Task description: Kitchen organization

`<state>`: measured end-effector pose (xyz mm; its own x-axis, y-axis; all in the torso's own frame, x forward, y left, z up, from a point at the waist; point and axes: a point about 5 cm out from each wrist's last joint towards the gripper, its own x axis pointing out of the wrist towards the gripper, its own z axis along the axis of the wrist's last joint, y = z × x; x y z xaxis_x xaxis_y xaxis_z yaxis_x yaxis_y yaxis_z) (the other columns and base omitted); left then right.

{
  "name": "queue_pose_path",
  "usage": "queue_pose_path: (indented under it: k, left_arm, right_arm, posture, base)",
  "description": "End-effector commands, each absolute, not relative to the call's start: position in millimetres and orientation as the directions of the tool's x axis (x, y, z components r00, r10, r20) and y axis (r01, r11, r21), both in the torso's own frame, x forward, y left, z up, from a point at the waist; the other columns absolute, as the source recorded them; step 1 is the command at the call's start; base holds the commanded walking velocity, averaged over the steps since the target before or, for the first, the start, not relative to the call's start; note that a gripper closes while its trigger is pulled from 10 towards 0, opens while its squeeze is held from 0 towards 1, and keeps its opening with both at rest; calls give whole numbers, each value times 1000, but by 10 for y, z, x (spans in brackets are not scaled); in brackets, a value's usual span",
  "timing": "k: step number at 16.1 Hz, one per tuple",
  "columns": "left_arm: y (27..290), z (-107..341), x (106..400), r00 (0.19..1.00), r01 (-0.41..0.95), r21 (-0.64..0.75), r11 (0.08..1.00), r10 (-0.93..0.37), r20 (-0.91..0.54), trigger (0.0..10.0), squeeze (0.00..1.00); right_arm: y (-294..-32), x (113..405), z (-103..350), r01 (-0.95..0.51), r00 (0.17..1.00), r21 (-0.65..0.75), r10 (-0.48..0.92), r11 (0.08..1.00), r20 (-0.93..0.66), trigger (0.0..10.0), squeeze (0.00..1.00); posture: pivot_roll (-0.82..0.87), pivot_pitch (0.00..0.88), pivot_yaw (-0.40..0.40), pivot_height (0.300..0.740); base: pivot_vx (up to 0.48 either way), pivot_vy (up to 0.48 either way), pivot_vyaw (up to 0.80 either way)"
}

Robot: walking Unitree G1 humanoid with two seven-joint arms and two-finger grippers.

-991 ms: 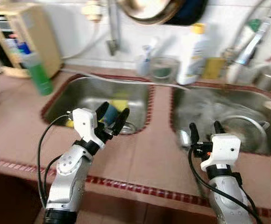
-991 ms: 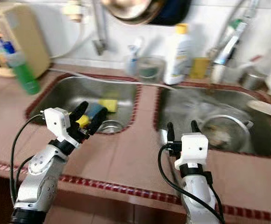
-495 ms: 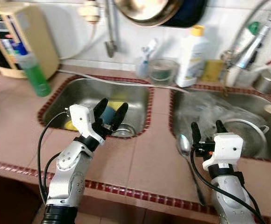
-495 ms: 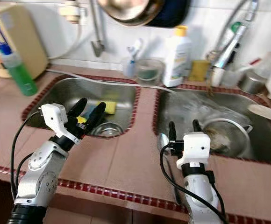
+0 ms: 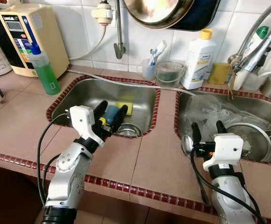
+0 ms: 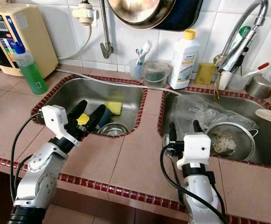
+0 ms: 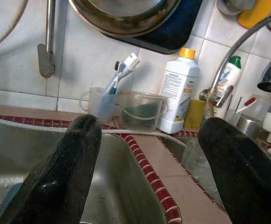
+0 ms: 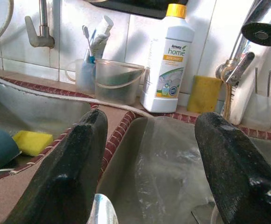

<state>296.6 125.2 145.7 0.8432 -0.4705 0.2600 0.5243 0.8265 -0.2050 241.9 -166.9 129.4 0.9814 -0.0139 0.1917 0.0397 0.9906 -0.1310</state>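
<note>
Terracotta-tiled surface (image 5: pixel 140 163) with double steel sink (image 5: pixel 103 95) as landmark | clear plastic bag (image 5: pixel 210 109) in sink's right basin | yellow sponge (image 5: pixel 124 108) in left basin | left gripper (image 5: pixel 110 114) over left basin's near rim, fingers apart, empty | right gripper (image 5: pixel 205 129) at right basin's near rim, spread, empty | metal spoon (image 5: pixel 188 144) beside it | step: approach, nothing grasped; next likely lower onto one item.

Silver arms, white wrist blocks, black cables, black two-fingered left tool (image 5: pixel 110 115), right tool (image 5: pixel 205 129).

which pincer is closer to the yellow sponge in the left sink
Left. The left pincer hovers open over the left sink's near edge, just short of the yellow sponge. The right pincer sits by the right sink, farther off.
</note>
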Motion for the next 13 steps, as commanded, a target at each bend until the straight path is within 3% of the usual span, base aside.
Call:
queue_pose_path:
  k: [1,4,13]
  left_arm:
    - [1253,1503,2956,840,526,-183,831,-473,266,10000,0]
    - [1254,1493,2953,840,527,-180,830,-478,256,10000,0]
    - [1235,1475,2952,842,527,-188,829,-480,246,10000,0]
  right_arm:
    - [-1677,2419,1285,45,982,-126,-21,991,187,10000,0]
    - [-1690,2407,1274,48,983,-127,-25,991,180,10000,0]
    - [-1716,2404,1281,57,984,-131,-34,990,174,10000,0]
  posture:
    - [-152,11,66,740]
    - [-154,16,67,740]
    - [-166,34,66,740]
  base:
    - [0,0,0]
    - [0,0,0]
    - [0,-262,0]
